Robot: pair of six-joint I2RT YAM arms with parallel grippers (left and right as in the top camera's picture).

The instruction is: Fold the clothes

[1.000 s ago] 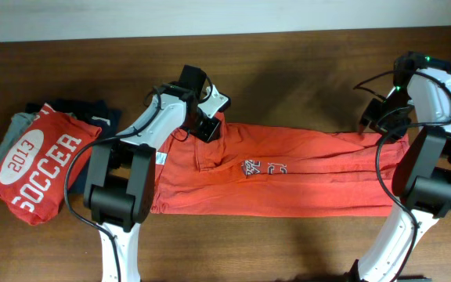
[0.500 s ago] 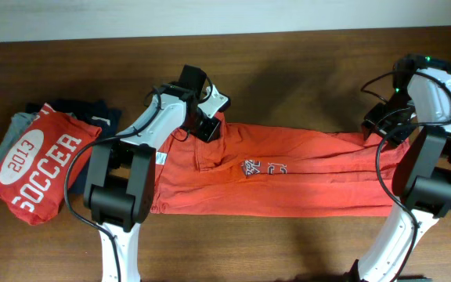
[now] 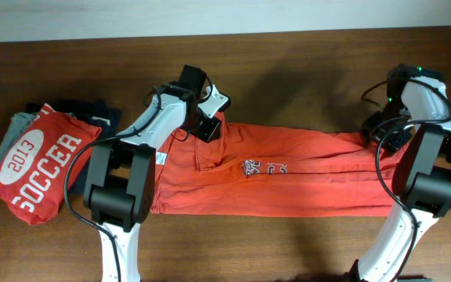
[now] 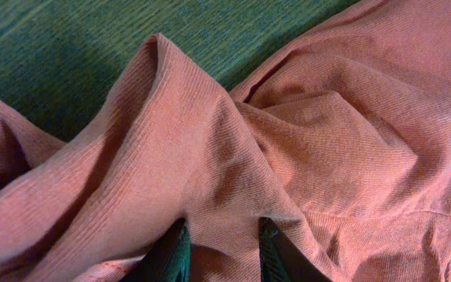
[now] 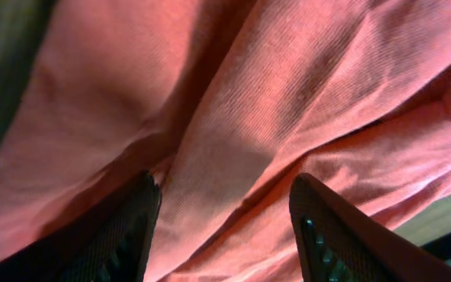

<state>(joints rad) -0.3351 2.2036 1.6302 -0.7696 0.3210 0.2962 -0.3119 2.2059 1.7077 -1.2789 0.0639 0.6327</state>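
The T-shirt (image 3: 288, 184) lies on the bench (image 3: 288, 70) as 1 long band from left to right, already doubled lengthwise. The step in hand looks like a further lengthwise fold, taken from the far edge.

The left gripper (image 4: 221, 247) is at the far-left corner of the band. Its jaws stand narrow, part open around a raised ridge of cloth. The right gripper (image 5: 225, 227) is at the far-right end with its jaws well apart over the cloth, and they clamp nothing that I can see.

The next move probably calls for both grippers to close on that edge. After that, both could carry the far edge toward the near one evenly.

The cloth is orange-red and finely ribbed, rumpled near the left gripper. Part of the light chest print (image 3: 258, 168) shows at mid-band.
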